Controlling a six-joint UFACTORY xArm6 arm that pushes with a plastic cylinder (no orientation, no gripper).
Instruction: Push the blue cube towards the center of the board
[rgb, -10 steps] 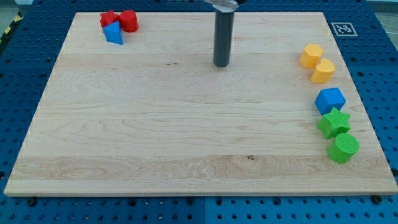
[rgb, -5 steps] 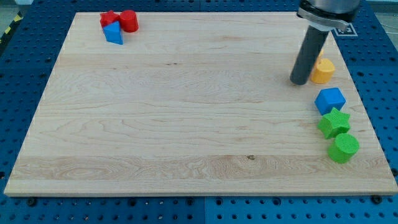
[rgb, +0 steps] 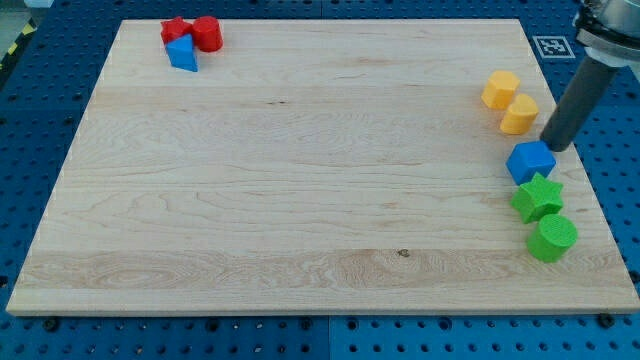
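Observation:
The blue cube (rgb: 530, 161) sits near the wooden board's (rgb: 300, 180) right edge. My tip (rgb: 553, 147) is at the cube's upper right corner, touching or almost touching it; the dark rod rises from there to the view's top right. A green star (rgb: 537, 197) lies right below the cube and a green cylinder (rgb: 551, 238) below that. Two yellow blocks (rgb: 501, 89) (rgb: 519, 114) lie above the cube, to the tip's left.
At the board's top left corner a red star (rgb: 176, 29), a red cylinder (rgb: 208, 33) and a small blue block (rgb: 183, 52) are clustered. A printed marker (rgb: 551, 46) sits at the top right corner. Blue pegboard surrounds the board.
The rod has swept from the board's upper middle to the right, past the yellow blocks, and down to the blue cube's upper right corner. No block has visibly moved.

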